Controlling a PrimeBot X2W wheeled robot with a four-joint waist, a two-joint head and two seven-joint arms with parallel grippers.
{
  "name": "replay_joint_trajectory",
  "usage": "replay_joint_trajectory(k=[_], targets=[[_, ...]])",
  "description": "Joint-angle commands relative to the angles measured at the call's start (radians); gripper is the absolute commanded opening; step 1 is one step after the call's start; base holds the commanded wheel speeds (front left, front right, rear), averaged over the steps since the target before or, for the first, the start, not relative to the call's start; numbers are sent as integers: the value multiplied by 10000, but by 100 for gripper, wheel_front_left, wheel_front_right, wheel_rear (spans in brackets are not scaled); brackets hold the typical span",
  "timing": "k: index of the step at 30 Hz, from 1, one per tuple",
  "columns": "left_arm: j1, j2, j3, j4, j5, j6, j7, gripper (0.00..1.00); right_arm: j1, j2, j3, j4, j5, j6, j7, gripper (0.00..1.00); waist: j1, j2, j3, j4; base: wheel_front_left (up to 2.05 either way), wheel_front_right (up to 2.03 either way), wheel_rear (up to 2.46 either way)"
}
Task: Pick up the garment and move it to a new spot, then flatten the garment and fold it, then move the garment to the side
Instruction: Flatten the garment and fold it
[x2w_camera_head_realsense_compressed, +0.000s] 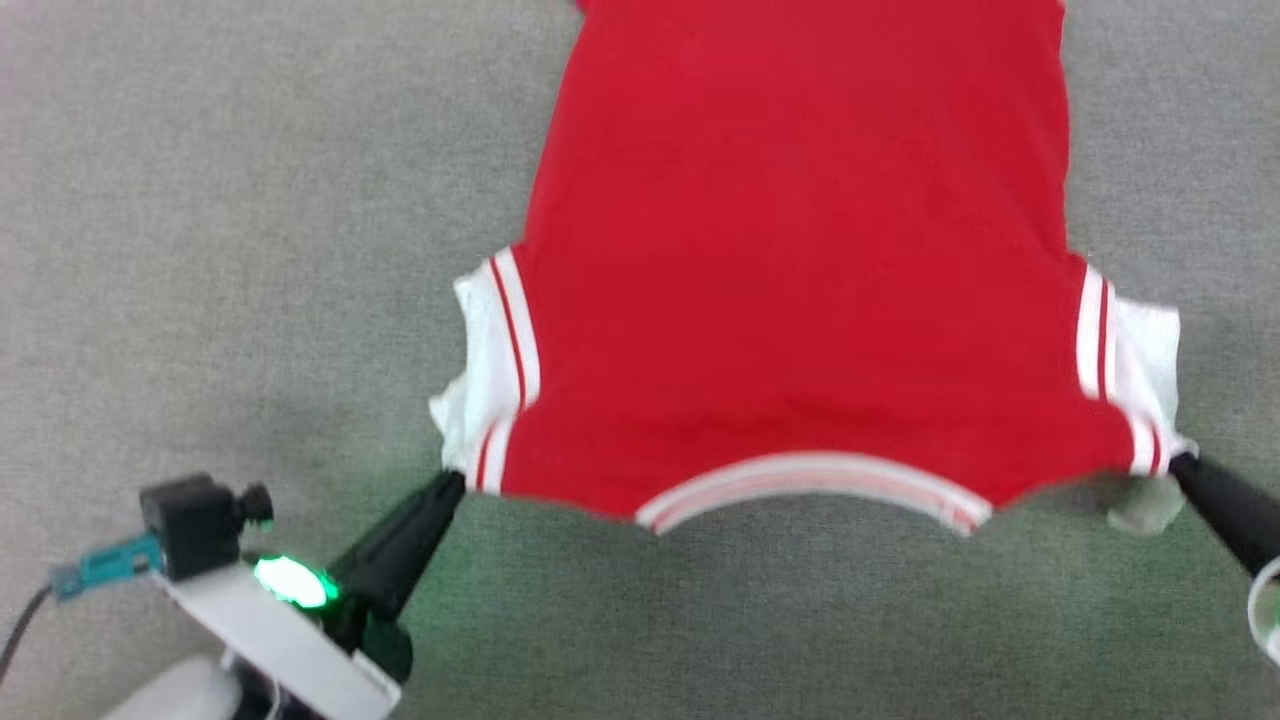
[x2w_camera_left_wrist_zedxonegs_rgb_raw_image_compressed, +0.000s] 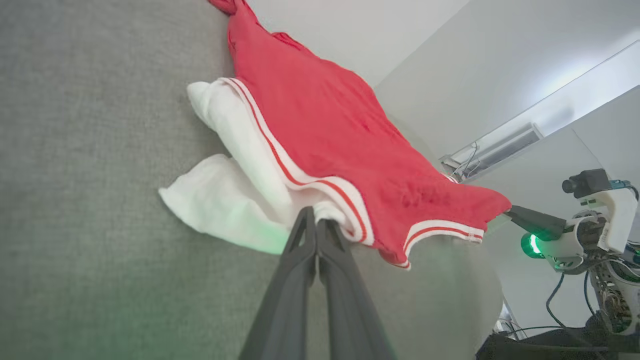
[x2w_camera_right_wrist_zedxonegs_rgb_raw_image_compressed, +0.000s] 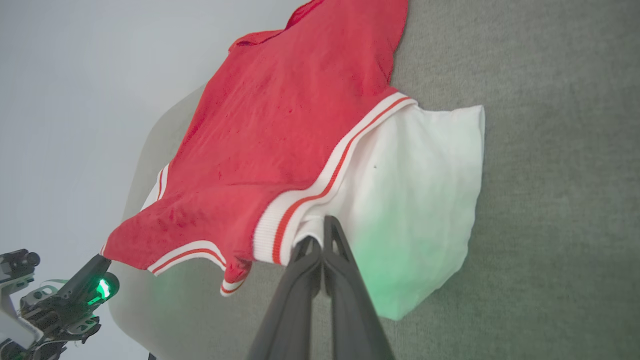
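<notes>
The bench (x2w_camera_head_realsense_compressed: 200, 200) is a grey, cloth-like surface. The garment (x2w_camera_head_realsense_compressed: 800, 250) lies on it, plain red face up. No chest print is visible.

Its long axis runs straight away from the robot. The hem passes beyond the top edge of the head view, and the collar trim (x2w_camera_head_realsense_compressed: 810, 475) is the edge nearest the robot. The shoulder line runs crosswise, spanning the gap between the two arms. The left sleeve (x2w_camera_head_realsense_compressed: 480, 340) is bunched and partly folded. The right sleeve (x2w_camera_head_realsense_compressed: 1145, 350) spreads flatter.

The left pincer (x2w_camera_head_realsense_compressed: 450, 485) is fully closed on the left shoulder corner, beside the striped trim. The right pincer (x2w_camera_head_realsense_compressed: 1183, 465) is fully closed on the right shoulder corner. Each arm serves its own side; neither is nearer the garment's centre. The collar edge appears raised slightly off the bench, judging by the shadow beneath it.

The body of the garment lies ahead of both pincers, so a pull toward the robot would drag it along its long axis. The wrist views show the bench's rounded edge off to the side, by the opposite arm; this leaves room for such travel. No object on the visible bench obstructs the garment.
</notes>
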Motion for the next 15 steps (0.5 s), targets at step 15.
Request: replay_joint_trajectory(k=[15], targets=[[1954, 1742, -470, -2076, -729, 19, 6, 0, 2432, 137, -389, -1365, 669, -8, 1614, 0, 0, 0, -138, 85, 0, 0, 0]])
